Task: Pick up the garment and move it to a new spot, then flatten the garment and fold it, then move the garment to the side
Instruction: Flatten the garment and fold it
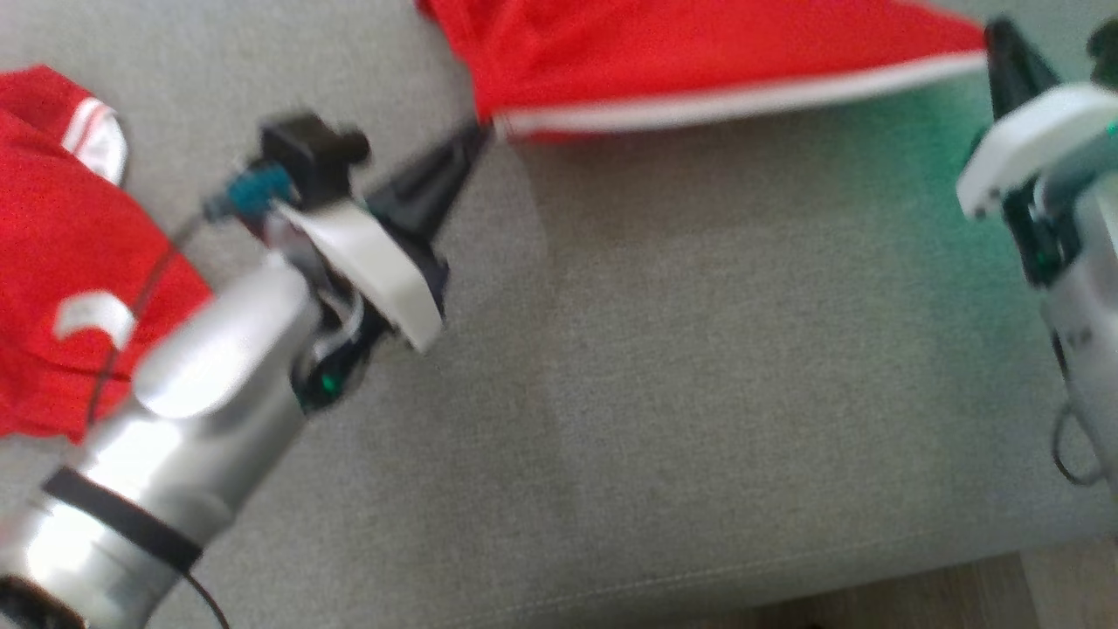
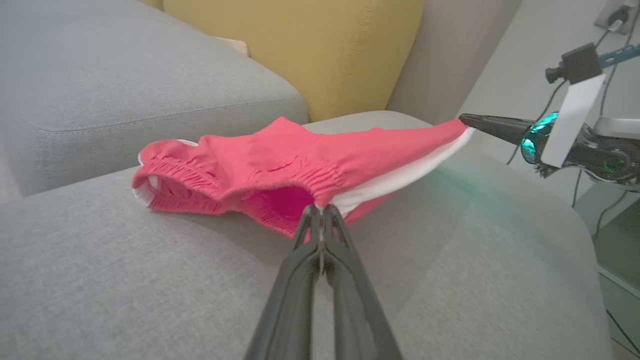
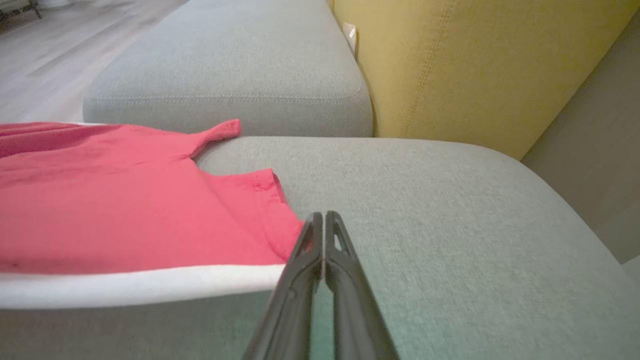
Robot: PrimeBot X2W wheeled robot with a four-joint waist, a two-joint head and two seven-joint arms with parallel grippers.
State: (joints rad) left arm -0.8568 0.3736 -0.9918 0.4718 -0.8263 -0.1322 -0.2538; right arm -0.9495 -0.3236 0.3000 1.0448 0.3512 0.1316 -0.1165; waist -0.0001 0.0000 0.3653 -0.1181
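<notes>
Both the left claw (image 2: 322, 210) and right claw (image 3: 324, 216) are clenched on opposite hem corners of the red garment (image 2: 280, 155), stretching it taut with its far edge on the sofa (image 2: 150, 280), seemingly to flatten it.

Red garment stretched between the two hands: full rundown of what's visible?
The red garment looks like knit fabric with a gathered elastic band and a white stripe along one edge. The left hand is shut on it beside the elastic, the right hand on the stripe's far corner, so that edge hangs taut and lifted. The rest sags onto the grey sofa seat.
</notes>
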